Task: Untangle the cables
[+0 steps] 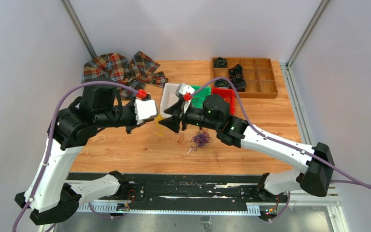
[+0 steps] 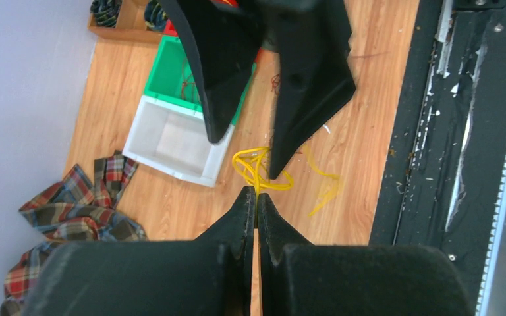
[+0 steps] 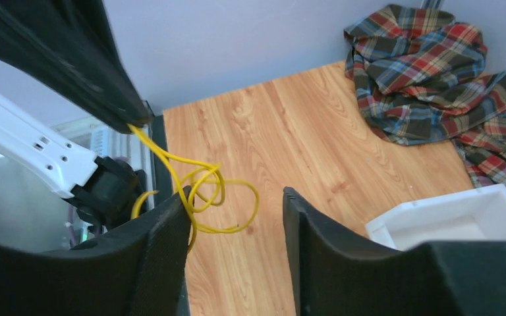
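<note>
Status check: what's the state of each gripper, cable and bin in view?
Left gripper: shut on yellow cable.
Right gripper: open.
Yellow cable: pinched, loosely looped.
Purple cable: tangled, ungripped.
White bin: empty.

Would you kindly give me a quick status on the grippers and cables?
Left gripper shut on yellow cable. Right gripper open, cable loop at its finger. Purple tangle loose on table. Nothing in the way.
</note>
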{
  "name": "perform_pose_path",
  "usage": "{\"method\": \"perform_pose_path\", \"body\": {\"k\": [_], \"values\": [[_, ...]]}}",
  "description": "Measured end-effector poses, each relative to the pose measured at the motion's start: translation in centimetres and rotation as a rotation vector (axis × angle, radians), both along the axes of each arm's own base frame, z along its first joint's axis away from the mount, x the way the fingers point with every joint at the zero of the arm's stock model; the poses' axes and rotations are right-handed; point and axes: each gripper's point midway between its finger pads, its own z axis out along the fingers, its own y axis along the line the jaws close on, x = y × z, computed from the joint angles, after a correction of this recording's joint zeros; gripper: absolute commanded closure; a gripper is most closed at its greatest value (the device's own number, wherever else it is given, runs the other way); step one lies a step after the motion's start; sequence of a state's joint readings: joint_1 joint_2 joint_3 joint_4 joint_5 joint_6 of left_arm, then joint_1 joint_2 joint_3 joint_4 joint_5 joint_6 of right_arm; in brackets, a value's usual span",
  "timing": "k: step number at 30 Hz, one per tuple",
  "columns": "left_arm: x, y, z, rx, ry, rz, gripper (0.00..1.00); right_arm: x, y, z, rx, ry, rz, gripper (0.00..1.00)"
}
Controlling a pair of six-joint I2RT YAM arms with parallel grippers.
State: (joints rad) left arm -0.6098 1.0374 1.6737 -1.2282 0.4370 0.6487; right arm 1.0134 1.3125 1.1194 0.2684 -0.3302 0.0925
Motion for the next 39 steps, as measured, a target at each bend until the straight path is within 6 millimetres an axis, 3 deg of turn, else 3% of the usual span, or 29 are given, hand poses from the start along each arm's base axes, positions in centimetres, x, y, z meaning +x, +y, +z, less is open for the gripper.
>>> {"method": "perform_pose_path", "body": {"k": [2, 3, 6, 9, 11, 13, 16, 18, 23, 28, 33, 39], "values": [[-0.3, -0.2, 0.0, -0.012, 0.013, -0.009, 0.99, 0.3, 0.4, -0.9, -0.019, 0.007, 0.0, 0.89], [-0.4, -0.3, 0.1, -0.017, 0.018, -0.015, 1.0, 0.4, 0.5, -1.2, -0.025, 0.008, -0.003, 0.98], [-0.6, -0.4, 0.1, -0.024, 0.025, -0.02, 0.98, 0.8, 0.3, -1.1, -0.025, 0.002, -0.02, 0.99], [-0.5, -0.5, 0.0, -0.027, 0.031, -0.02, 0.86, 1.0, -0.4, -0.6, -0.014, -0.013, -0.043, 0.99], [-0.2, -0.6, -0.3, -0.025, 0.032, -0.007, 0.71, 1.4, -1.2, -0.3, -0.007, -0.021, -0.065, 0.99], [0.3, -0.4, -0.7, -0.016, 0.026, 0.012, 0.39, 2.4, -2.4, -0.3, -0.005, -0.022, -0.105, 0.99], [1.5, -0.1, -1.2, 0.0, 0.015, 0.073, 0.2, 4.9, -4.7, -1.3, -0.024, -0.01, -0.199, 0.99], [2.2, 0.2, -1.3, 0.009, 0.002, 0.105, 0.01, 6.5, -6.3, -2.2, -0.042, 0.006, -0.261, 0.99], [3.4, 0.7, -1.3, 0.019, -0.025, 0.17, 0.02, 11.0, -11.1, -5.0, -0.117, 0.06, -0.469, 0.99], [4.1, 1.0, -2.3, 0.044, -0.024, 0.201, 0.02, 16.1, -18.2, -7.3, -0.198, 0.114, -0.767, 0.99], [4.2, 1.4, -3.5, 0.073, -0.008, 0.218, 0.02, 19.1, -24.1, -10.8, -0.305, 0.19, -1.004, 0.99], [4.1, 1.7, -3.6, 0.075, -0.017, 0.229, 0.02, 20.5, -26.2, -16.0, -0.434, 0.283, -1.093, 1.0]]}}
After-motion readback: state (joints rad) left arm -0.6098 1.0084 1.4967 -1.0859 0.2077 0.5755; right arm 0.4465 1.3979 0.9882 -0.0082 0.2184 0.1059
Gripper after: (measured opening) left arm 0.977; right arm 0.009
